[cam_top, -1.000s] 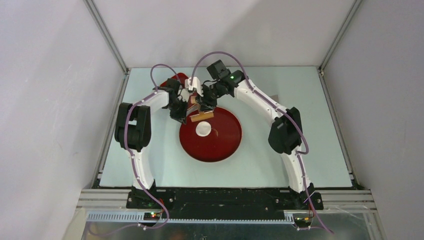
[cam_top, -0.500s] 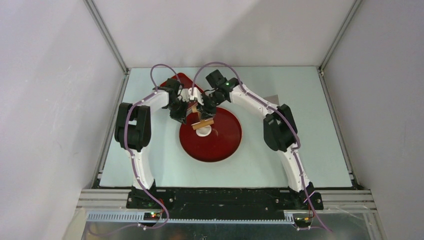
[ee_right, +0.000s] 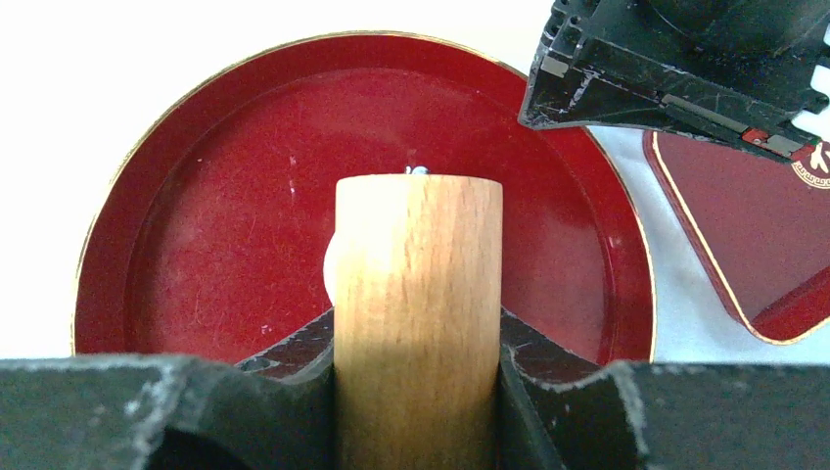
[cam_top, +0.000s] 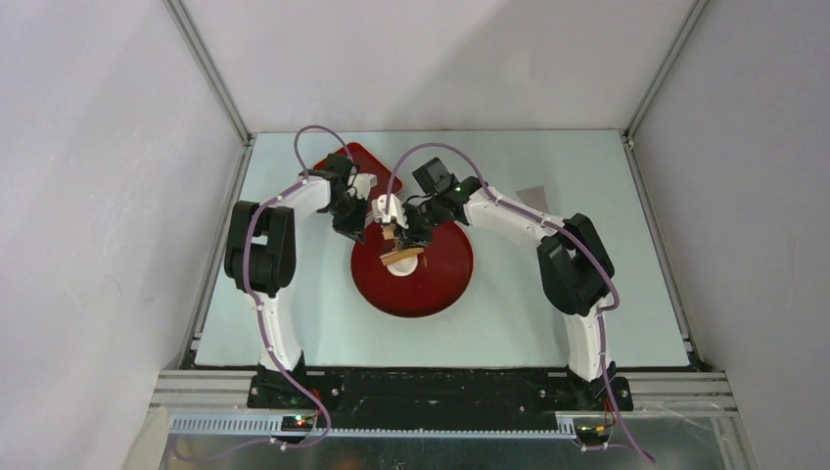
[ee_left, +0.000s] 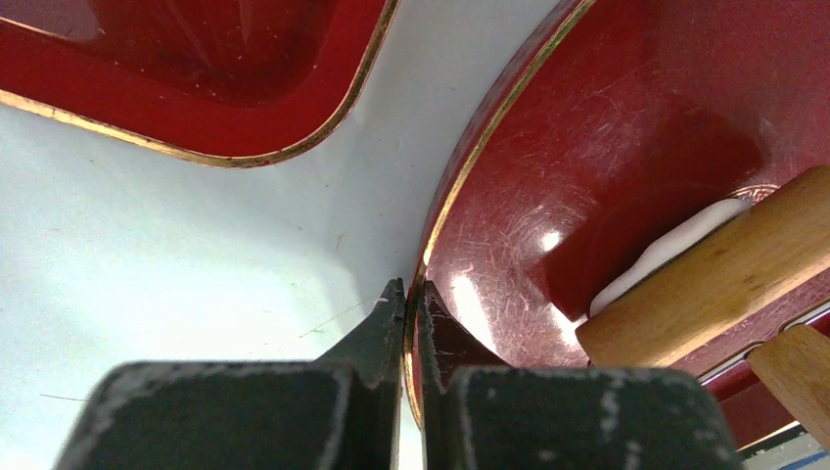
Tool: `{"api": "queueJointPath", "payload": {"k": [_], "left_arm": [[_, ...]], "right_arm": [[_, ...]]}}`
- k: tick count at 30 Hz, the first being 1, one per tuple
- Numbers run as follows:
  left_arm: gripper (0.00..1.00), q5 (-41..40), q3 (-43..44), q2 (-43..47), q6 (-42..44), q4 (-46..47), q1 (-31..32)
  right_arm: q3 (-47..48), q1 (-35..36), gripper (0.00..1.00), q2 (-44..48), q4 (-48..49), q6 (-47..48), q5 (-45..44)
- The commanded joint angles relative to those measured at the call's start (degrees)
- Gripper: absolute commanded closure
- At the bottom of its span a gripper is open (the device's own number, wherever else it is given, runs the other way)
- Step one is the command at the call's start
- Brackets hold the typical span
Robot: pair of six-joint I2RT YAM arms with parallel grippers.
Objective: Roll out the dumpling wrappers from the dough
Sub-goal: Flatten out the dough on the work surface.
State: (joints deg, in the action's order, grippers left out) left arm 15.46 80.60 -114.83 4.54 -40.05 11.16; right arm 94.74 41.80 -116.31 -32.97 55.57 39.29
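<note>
The left gripper (ee_left: 406, 299) has its jaws pinched together on the gold rim of a round red plate (ee_left: 607, 127). One finger is outside the rim and the other inside the dish. The plate spreads away to the right of these jaws. Ahead of them and to the left, apart from the plate, lies the corner of a red tray (ee_left: 196, 69) with a gold edge. Both plate and tray sit on a pale table (ee_left: 147, 255).

The right gripper (ee_right: 419, 343) is clamped on a wooden pin (ee_right: 419, 294). The pin fills the gap between its jaws and reaches out ahead of them over the plate.

The wrapper (ee_left: 675, 245) is a flat piece of white dough on the plate floor, under the pin. Seen from the left wrist, a white strip of it peeks out beneath the wood, ahead and to the right of the left jaws, and the pin appears to rest on it. Seen from the right wrist, only a pale curved edge shows at the pin's left side, beyond the jaws. From overhead, the wrapper sits near the middle of the plate, partly covered by the pin.
</note>
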Motion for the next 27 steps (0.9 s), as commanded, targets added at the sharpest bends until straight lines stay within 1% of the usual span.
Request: {"api": "queueJointPath", "payload": {"k": [1,6,10,14,21,27], "left_arm": [[1.0,-0.7,0.9,-1.9,0.1,1.8,-0.3],[1.0,-0.7,0.9,-1.8,0.0,1.8,-0.3],[1.0,-0.8,0.9,-1.8,-0.1,1.9,-0.3],[1.0,-0.8,0.9,-1.8,-0.2,1.8,-0.3],[1.0,-1.0,0.8,-1.6,-0.3,1.9,-0.2],[1.0,-0.9,0.8,-1.6,-0.3,1.8,-0.3]], "right_arm": [[-6.3,1.5,1.0,-1.5,-11.1,-4.5,-2.5],[-8.9,2.2,1.0,-0.6,-11.1,-5.3,-1.3],[-11.9,2.5,1.0,1.7,-7.3,-8.1,-2.2],[-15.1,3.3,1.0,5.6,-4.5,-9.7,-3.9],[-19.8,4.8,1.0,9.0,-1.3,-11.1,-7.3],[-24.1,6.6,1.0,11.2,-0.1,-11.0,-8.7]]}}
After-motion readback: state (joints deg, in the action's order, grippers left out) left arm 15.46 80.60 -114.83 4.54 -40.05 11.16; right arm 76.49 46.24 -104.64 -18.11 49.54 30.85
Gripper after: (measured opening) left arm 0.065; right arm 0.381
